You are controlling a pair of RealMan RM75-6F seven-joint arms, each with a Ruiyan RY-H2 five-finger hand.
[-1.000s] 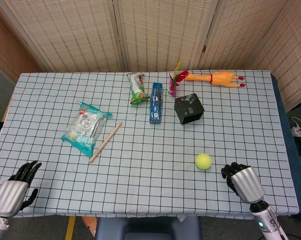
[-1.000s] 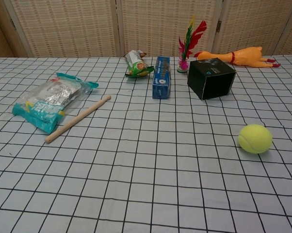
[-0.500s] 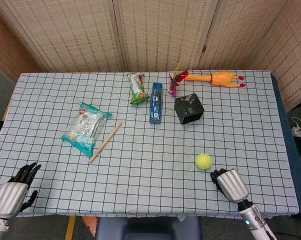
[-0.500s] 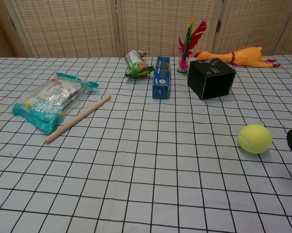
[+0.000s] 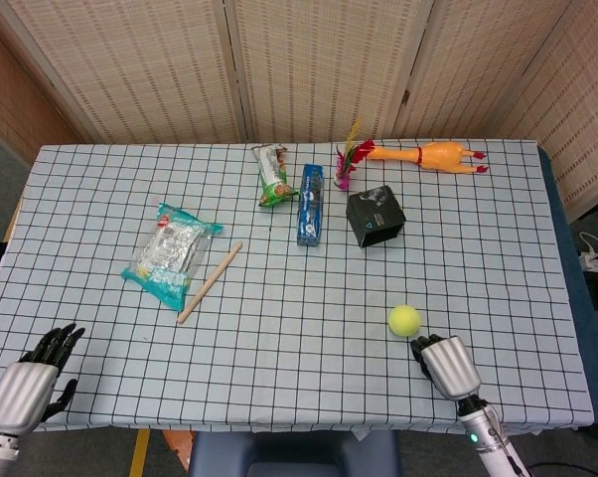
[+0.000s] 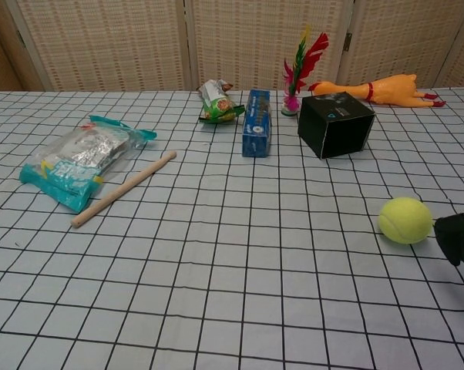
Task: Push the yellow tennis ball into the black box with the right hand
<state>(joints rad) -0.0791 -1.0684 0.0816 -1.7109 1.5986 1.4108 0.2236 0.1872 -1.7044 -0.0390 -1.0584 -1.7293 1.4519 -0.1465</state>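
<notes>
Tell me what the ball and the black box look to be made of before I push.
Tennis ball: yellow felt, going by its matte, fuzzy look. Black box: probably cardboard with a slight sheen; flat faces, crisp edges, small printed marks.

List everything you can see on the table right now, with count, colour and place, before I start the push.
tennis ball: 1, yellow, near right of table
box: 1, black, beyond the ball, right of centre
rubber chicken: 1, yellow-orange, far edge, right
feather shuttlecock: 1, red and green feathers, far side, left of the chicken
blue carton: 1, blue, far centre
snack pouch: 1, green, left of the carton
plastic packet: 1, teal and clear, left of centre
wooden stick: 1, tan, beside the packet
tablecloth: 1, white with black grid
right robot hand: 1, silver and black, just right of the ball
left robot hand: 1, silver and black, near left corner
</notes>
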